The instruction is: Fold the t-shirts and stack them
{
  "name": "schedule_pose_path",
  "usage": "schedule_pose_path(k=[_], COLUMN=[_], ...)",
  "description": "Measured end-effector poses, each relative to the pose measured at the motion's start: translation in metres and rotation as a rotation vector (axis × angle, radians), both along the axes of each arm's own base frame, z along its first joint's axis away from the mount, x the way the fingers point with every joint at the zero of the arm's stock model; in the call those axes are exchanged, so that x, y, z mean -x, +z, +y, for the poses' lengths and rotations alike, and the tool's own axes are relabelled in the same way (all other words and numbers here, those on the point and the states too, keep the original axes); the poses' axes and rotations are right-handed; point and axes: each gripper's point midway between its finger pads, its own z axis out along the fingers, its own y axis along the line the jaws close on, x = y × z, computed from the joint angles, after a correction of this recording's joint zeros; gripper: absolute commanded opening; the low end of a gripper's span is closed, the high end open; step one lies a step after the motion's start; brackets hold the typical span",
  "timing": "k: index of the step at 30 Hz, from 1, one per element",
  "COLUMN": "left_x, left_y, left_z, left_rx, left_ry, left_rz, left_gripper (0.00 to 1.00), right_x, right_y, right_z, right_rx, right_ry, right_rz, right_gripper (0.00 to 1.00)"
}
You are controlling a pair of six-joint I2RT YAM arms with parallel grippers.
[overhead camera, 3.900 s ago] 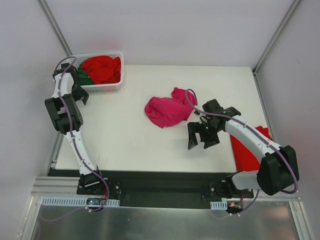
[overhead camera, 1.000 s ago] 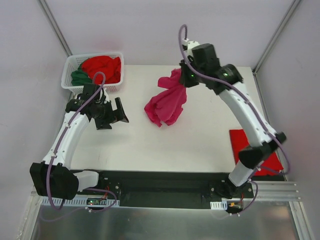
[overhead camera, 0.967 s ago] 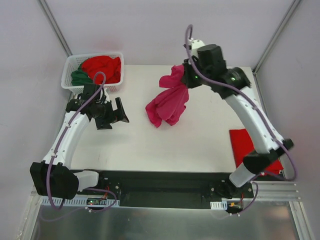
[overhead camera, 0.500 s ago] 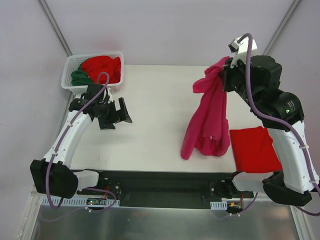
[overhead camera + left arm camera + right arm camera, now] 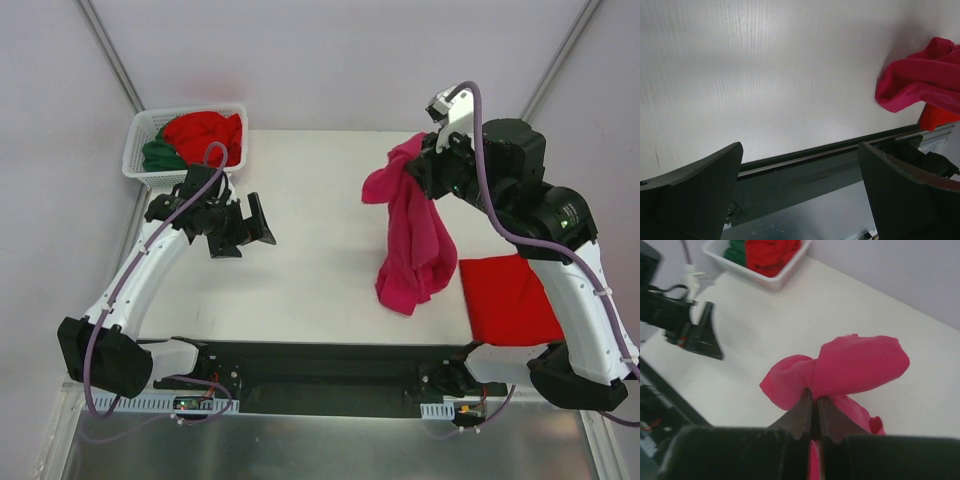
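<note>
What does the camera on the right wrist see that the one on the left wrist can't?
Only the right wrist view shows the white basket holding a red shirt and a green shirt, the left tool seen from outside, and the right tool shut on a bunch of the pink shirt. Only the left wrist view shows the left tool's own fingers, spread wide with nothing between them, and a corner of the folded red shirt peeking out beside the pink one. Both show the pink shirt and the white table.

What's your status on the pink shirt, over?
Right gripper shut on magenta t-shirt, dangling over table. Left gripper open, empty. Folded red t-shirt at table's right edge; no obstruction seen.
</note>
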Motion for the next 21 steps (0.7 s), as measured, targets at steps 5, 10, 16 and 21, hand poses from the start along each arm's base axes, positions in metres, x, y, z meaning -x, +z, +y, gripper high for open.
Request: schedule_pose_path(k=[5, 10, 16, 21], left_x=[-0.006, -0.010, -0.014, -0.012], left_y=[-0.005, -0.012, -0.014, -0.019], left_z=[0.002, 0.002, 0.004, 0.009], left_rx=[-0.025, -0.041, -0.052, -0.073], left_ry=[0.003, -0.006, 0.006, 0.023], left_rz=[0.012, 0.023, 0.013, 0.003], left_gripper=[0.99, 0.99, 0.99, 0.99], right_x=[0.038, 0.068, 0.088, 0.079], right_y=[0.003, 0.036, 0.104, 0.150], right_z=[0.062, 0.113, 0.150, 0.173], right_rx=[-0.161, -0.357, -0.664, -0.877], right_ry=[0.338, 0.622, 0.855, 1.008], right_rz=[0.119, 0.222, 0.289, 0.299], right_gripper=[0.01, 0.01, 0.01, 0.01])
